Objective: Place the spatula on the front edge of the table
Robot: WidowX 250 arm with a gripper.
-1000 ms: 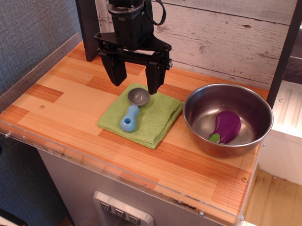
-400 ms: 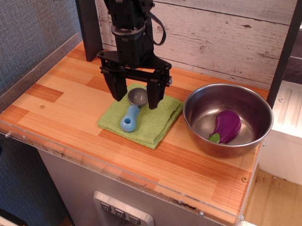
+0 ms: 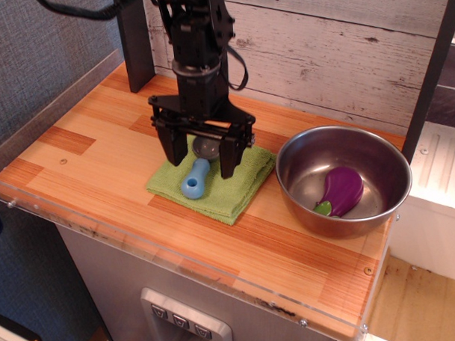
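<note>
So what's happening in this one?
The arm is reaching for the spatula, which lies on a green cloth mid-table. The gripper is open, its fingers straddling the grey head, nothing gripped yet. An eggplant toy sits in the metal bowl to the right. The spatula has not reached the front edge.

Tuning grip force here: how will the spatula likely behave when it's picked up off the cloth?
The spatula looks rigid, with a chunky plastic handle, so it probably won't flex. Its round metal head may make it head-heavy and apt to tilt. The green cloth underneath might snag and lift.
</note>
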